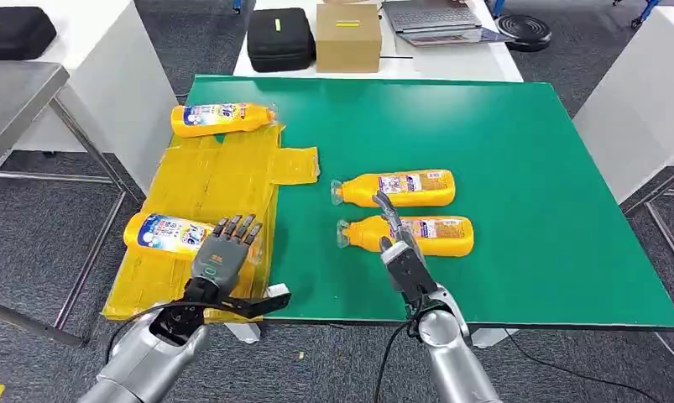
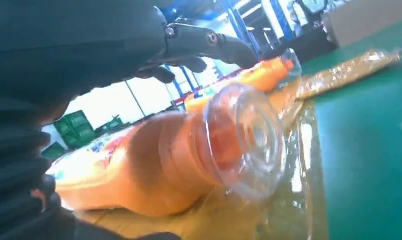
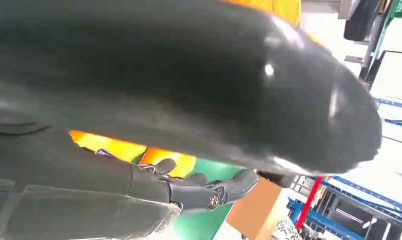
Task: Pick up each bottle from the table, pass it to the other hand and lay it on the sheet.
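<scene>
Orange bottles on green and yellow

Bottles (image 1: pixel 404 187) orange with white-blue labels; sheet (image 1: pixel 220 180) translucent yellow; counter (image 1: pixel 501 151) green.

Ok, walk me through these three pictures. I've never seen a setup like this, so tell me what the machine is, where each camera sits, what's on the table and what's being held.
This is a humanoid robot with two silver arms, each ending in a many-fingered hand. The wide picture is from its head, looking down at a green table. The other two come from cameras at the wrists, so each hand looms large and the pictures are turned.

A yellow sheet lies on the table's left part. Two orange bottles already lie on it: a far bottle and a near bottle. The left hand rests over the near one with fingers spread; whether it grips is unclear. Its wrist view shows that bottle's clear cap up close.

Two more bottles lie on the bare green. The right hand hangs still, high above the nearer one, holding nothing plainly.
</scene>
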You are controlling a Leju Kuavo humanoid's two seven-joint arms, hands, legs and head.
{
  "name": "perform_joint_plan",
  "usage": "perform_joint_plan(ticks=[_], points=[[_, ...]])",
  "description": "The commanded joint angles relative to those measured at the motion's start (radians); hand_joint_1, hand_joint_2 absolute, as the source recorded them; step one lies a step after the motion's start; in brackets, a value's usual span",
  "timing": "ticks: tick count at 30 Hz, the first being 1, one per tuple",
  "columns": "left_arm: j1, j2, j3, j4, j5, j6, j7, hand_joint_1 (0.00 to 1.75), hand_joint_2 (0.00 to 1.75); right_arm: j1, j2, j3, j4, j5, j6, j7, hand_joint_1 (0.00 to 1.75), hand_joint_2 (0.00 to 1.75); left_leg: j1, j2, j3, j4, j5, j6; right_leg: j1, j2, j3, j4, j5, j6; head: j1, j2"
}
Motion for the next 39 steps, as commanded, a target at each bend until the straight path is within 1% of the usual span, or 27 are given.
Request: perform_joint_plan(ticks=[1, 4, 5, 7, 8, 9, 12, 13, 14, 15, 17, 18, 19, 21, 22, 23, 24, 25, 26, 27, 29, 30, 31, 32, 33, 36, 39], points=[[0.026, 0.047, -0.043, -0.192, 0.0, -0.007, -0.011, 0.0, 1.75, -0.034, -0.004, -0.02, 0.021, 0.006, 0.007, 0.012, 0.0, 0.0, 0.001, 0.001, 0.001, 0.001, -0.002, -0.002, 0.001, 0.0, 0.001, 0.0, -0.001, -0.002, 0.0, 0.0], [0.041, 0.028, -0.013, -0.248, 0.005, 0.027, -0.037, 0.0, 1.75, -0.058, 0.0, -0.022, 0.045, 0.007, 0.007, 0.013, 0.0, 0.0, 0.002, 0.003, 0.003, 0.001, -0.003, -0.002, 0.003, 0.002, 0.004, 0.0, -0.002, -0.002, 0.0, 0.0], [0.044, 0.024, -0.006, -0.261, 0.011, 0.032, -0.041, 0.0, 1.75, -0.062, 0.0, -0.022, 0.051, 0.007, 0.007, 0.013, 0.0, 0.0, 0.001, 0.001, 0.0, 0.0, -0.001, -0.001, 0.001, 0.001, 0.0, 0.0, 0.0, -0.001, 0.0, 0.0], [0.044, 0.024, -0.004, -0.268, 0.012, 0.03, -0.045, 0.0, 1.75, -0.065, 0.0, -0.023, 0.054, 0.007, 0.008, 0.014, 0.0, 0.0, 0.002, 0.002, 0.002, 0.002, -0.003, -0.002, 0.002, 0.001, 0.003, 0.001, -0.002, -0.002, 0.0, 0.0], [0.047, 0.024, -0.002, -0.278, 0.01, 0.053, -0.049, 0.0, 1.75, -0.067, 0.0, -0.023, 0.057, 0.007, 0.008, 0.014, 0.0, 0.0, 0.001, 0.001, 0.001, 0.001, -0.002, -0.002, 0.002, 0.001, 0.001, 0.0, -0.001, -0.002, 0.0, 0.0], [0.055, 0.021, 0.006, -0.299, 0.036, 0.067, -0.069, 0.0, 1.75, -0.073, 0.0, -0.022, 0.062, 0.008, 0.007, 0.013, 0.0, 0.0, 0.002, 0.002, 0.002, 0.002, -0.003, -0.002, 0.002, 0.001, 0.003, 0.001, -0.002, -0.002, 0.0, 0.0], [0.073, 0.042, 0.007, -0.35, 0.097, 0.035, -0.11, 0.0, 1.75, -0.086, -0.003, -0.02, 0.078, 0.009, 0.002, 0.01, 0.0, 0.0, 0.002, 0.002, 0.002, 0.001, -0.002, -0.002, 0.002, 0.002, 0.002, 0.0, -0.001, -0.002, 0.0, 0.0], [0.078, 0.057, 0.004, -0.367, 0.147, -0.003, -0.137, 0.0, 1.75, -0.091, -0.004, -0.021, 0.085, 0.008, 0.004, 0.01, 0.0, 0.0, 0.001, 0.002, 0.002, 0.0, -0.002, -0.002, 0.001, 0.002, 0.002, 0.0, -0.001, -0.002, 0.0, 0.0], [0.078, 0.06, 0.008, -0.376, 0.209, 0.009, -0.17, 0.0, 1.75, -0.09, -0.006, -0.022, 0.085, 0.007, 0.004, 0.01, 0.0, 0.0, 0.002, 0.003, 0.003, 0.001, -0.003, -0.002, 0.002, 0.003, 0.003, 0.0, -0.001, -0.002, 0.0, 0.0], [0.067, 0.064, 0.006, -0.371, 0.222, 0.025, -0.174, 0.0, 1.75, -0.084, -0.006, -0.023, 0.077, 0.008, 0.004, 0.01, 0.0, 0.0, 0.001, 0.003, 0.002, 0.0, -0.002, -0.002, 0.002, 0.003, 0.002, 0.0, -0.001, -0.002, 0.0, 0.0], [0.056, 0.035, 0.037, -0.352, 0.377, 0.051, -0.233, 0.0, 1.75, -0.076, -0.007, -0.025, 0.065, 0.008, 0.002, 0.011, 0.0, 0.0, 0.002, 0.002, 0.002, 0.001, -0.002, -0.002, 0.002, 0.001, 0.003, 0.0, -0.001, -0.002, 0.0, 0.0], [0.047, 0.004, 0.081, -0.326, 0.532, 0.056, -0.282, 0.0, 1.75, -0.072, -0.013, -0.02, 0.051, 0.024, -0.013, 0.022, 0.0, 0.0, 0.001, 0.001, 0.001, 0.0, -0.001, -0.002, 0.001, 0.0, 0.002, 0.0, -0.001, -0.002, 0.0, 0.0], [0.037, 0.005, 0.081, -0.312, 0.54, 0.054, -0.286, 0.0, 1.75, -0.069, -0.014, -0.021, 0.045, 0.024, -0.014, 0.022, 0.0, 0.0, 0.002, 0.0, 0.003, 0.001, -0.002, -0.003, 0.002, 0.0, 0.003, 0.0, -0.002, -0.002, 0.0, 0.0], [0.031, -0.024, 0.132, -0.271, 0.663, 0.082, -0.327, 0.0, 1.75, -0.071, -0.032, -0.003, 0.024, 0.069, -0.028, 0.043, 0.0, 0.0, 0.001, 0.0, 0.001, 0.001, -0.001, -0.001, 0.001, -0.001, 0.001, 0.0, -0.001, -0.001, 0.0, 0.0], [0.029, -0.022, 0.136, -0.262, 0.671, 0.084, -0.332, 0.0, 1.75, -0.072, -0.035, -0.006, 0.015, 0.072, -0.027, 0.047, 0.0, 0.0, 0.002, 0.0, 0.002, 0.001, -0.002, -0.002, 0.002, 0.0, 0.003, 0.0, -0.001, -0.002, 0.0, 0.0], [0.039, -0.042, 0.166, -0.259, 0.753, 0.079, -0.361, 0.0, 1.75, -0.073, -0.042, -0.001, 0.008, 0.085, -0.024, 0.059, 0.0, 0.0, 0.001, 0.0, 0.001, 0.0, -0.001, -0.001, 0.001, 0.0, 0.001, 0.0, -0.001, -0.001, 0.0, 0.0], [0.062, -0.062, 0.216, -0.246, 0.86, 0.069, -0.389, 0.0, 1.75, -0.081, -0.066, 0.015, -0.005, 0.146, -0.03, 0.087, 0.0, 0.0, 0.002, 0.001, 0.003, 0.002, -0.002, -0.002, 0.002, 0.0, 0.003, 0.001, -0.002, -0.002, 0.0, 0.0], [0.074, -0.063, 0.229, -0.239, 0.874, 0.081, -0.405, 0.0, 1.75, -0.082, -0.073, 0.009, -0.015, 0.156, -0.031, 0.097, 0.0, 0.0, 0.001, 0.0, 0.002, 0.001, -0.001, -0.002, 0.001, -0.001, 0.002, 0.0, -0.001, -0.001, 0.0, 0.0], [0.087, -0.079, 0.253, -0.237, 0.915, 0.09, -0.429, 0.0, 1.75, -0.083, -0.079, 0.007, -0.022, 0.169, -0.024, 0.11, 0.0, 0.0, 0.0, 0.0, 0.001, 0.0, -0.001, -0.001, 0.001, 0.0, 0.002, -0.001, -0.001, -0.001, 0.0, 0.0], [0.112, -0.098, 0.295, -0.228, 0.961, 0.099, -0.443, 0.0, 1.75, -0.09, -0.1, 0.005, -0.034, 0.224, -0.021, 0.147, 0.0, 0.0, 0.001, 0.001, 0.004, 0.0, -0.002, -0.002, 0.002, 0.0, 0.004, -0.001, -0.001, -0.002, 0.0, 0.0], [0.125, -0.104, 0.308, -0.223, 0.965, 0.112, -0.462, 0.0, 1.75, -0.09, -0.107, -0.018, -0.047, 0.232, -0.004, 0.153, 0.0, 0.0, -0.001, 0.001, 0.001, -0.001, 0.0, -0.001, 0.0, 0.0, 0.001, -0.001, 0.0, 0.0, 0.0, 0.0], [0.142, -0.135, 0.356, -0.217, 1.1, 0.073, -0.499, 0.0, 1.75, -0.097, -0.13, -0.02, -0.043, 0.283, -0.001, 0.187, 0.0, 1.75, 0.001, 0.002, 0.004, 0.0, -0.002, -0.002, 0.001, 0.001, 0.004, -0.001, -0.002, -0.002, 0.0, 0.0], [0.146, -0.135, 0.359, -0.207, 1.111, 0.067, -0.502, 0.0, 1.75, -0.101, -0.142, -0.028, -0.038, 0.291, -0.001, 0.19, 0.0, 1.75, 0.0, 0.001, 0.003, 0.0, -0.001, -0.001, 0.0, 0.0, 0.003, -0.001, -0.001, -0.001, 0.0, 0.0], [0.145, -0.135, 0.356, -0.196, 1.117, 0.07, -0.511, 0.0, 1.75, -0.105, -0.145, -0.036, -0.03, 0.294, 0.003, 0.187, 0.0, 1.75, 0.001, 0.001, 0.004, 0.0, -0.003, -0.002, 0.001, 0.0, 0.005, -0.001, -0.002, -0.002, 0.0, 0.0], [0.146, -0.152, 0.38, -0.187, 1.171, 0.07, -0.529, 0.0, 1.75, -0.117, -0.166, -0.029, -0.016, 0.321, 0.014, 0.201, 0.0, 1.75, 0.001, 0.0, 0.004, 0.0, -0.002, -0.002, 0.001, -0.001, 0.005, -0.001, -0.002, -0.001, 0.0, 0.0], [0.132, -0.164, 0.375, -0.126, 1.245, 0.099, -0.55, 0.0, 1.75, -0.176, -0.254, -0.008, 0.079, 0.366, 0.053, 0.232, 0.0, 1.75, 0.0, -0.001, 0.003, 0.0, -0.001, -0.001, 0.0, -0.001, 0.004, -0.002, -0.001, -0.001, 0.0, 0.0], [0.13, -0.163, 0.36, -0.116, 1.254, 0.1, -0.553, 0.0, 1.75, -0.185, -0.269, -0.013, 0.098, 0.365, 0.055, 0.226, 0.0, 1.75, 0.0, -0.001, 0.002, 0.0, -0.001, -0.001, 0.0, -0.001, 0.003, -0.002, -0.001, -0.001, 0.0, 0.0]])
